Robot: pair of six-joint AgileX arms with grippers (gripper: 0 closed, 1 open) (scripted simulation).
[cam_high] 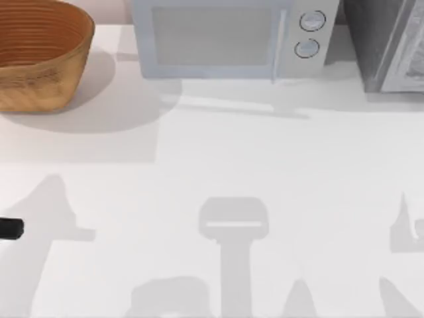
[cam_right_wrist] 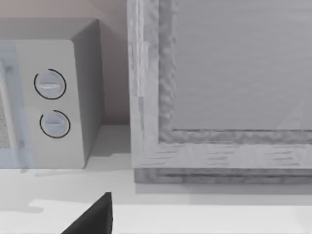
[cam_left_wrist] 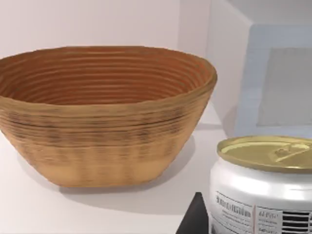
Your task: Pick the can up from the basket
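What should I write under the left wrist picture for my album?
Gold-topped can up close, outside the empty basket, with a microwave behind.

1 round orange-brown woven basket | 1 small white cylindrical can with gold-yellow top | 1 white box-shaped microwave with 2 round dials | 1 grey framed cabinet | 1 white table
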